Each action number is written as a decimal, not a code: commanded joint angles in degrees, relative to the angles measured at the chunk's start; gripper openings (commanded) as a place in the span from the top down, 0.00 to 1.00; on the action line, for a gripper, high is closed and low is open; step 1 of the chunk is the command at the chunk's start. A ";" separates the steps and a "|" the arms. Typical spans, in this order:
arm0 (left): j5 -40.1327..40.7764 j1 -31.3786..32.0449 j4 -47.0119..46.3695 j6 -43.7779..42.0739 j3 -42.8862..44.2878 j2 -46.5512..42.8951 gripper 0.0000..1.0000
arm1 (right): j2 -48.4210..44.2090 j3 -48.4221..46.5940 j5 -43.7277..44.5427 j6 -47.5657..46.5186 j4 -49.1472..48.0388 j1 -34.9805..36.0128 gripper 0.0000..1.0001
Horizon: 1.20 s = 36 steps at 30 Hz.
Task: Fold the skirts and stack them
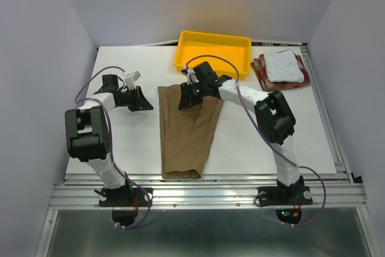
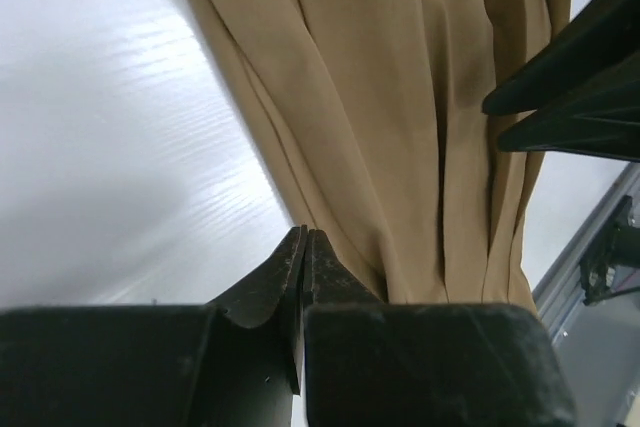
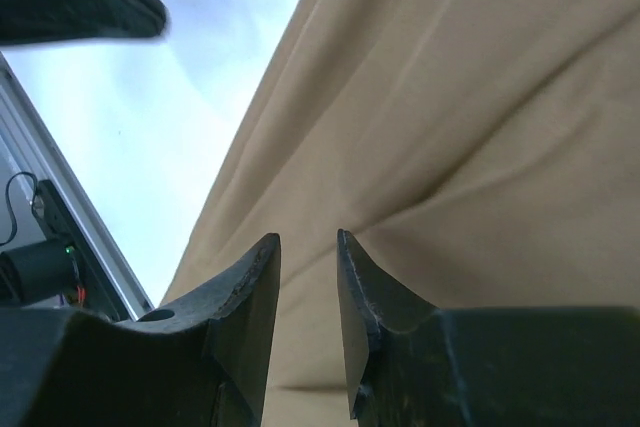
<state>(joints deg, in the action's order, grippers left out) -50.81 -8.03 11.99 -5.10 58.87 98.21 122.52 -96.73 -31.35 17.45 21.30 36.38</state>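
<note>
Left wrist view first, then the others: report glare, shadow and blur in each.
Left wrist view: the table glares white at left, and the tan skirt shows soft fold shadows. Right wrist view: the left gripper reads near-black against a blown-out table. Top external view: even light, sharp.

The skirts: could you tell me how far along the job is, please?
Done: the white skirt lies folded on the checked skirt at far right. In hand: the tan skirt lies as a long strip mid-table, the open right hand over its far end, the left hand shut beside it. To do: fold it shorter and stack it.
</note>
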 commanded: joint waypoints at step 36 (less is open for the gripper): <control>2.10 6.53 -6.89 7.12 -5.52 8.22 1.00 | 9.68 -9.71 2.88 10.66 -5.03 8.79 0.99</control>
<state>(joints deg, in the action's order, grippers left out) -53.23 -2.33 5.30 1.08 52.86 106.67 134.17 -104.64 -25.19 25.56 19.53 44.71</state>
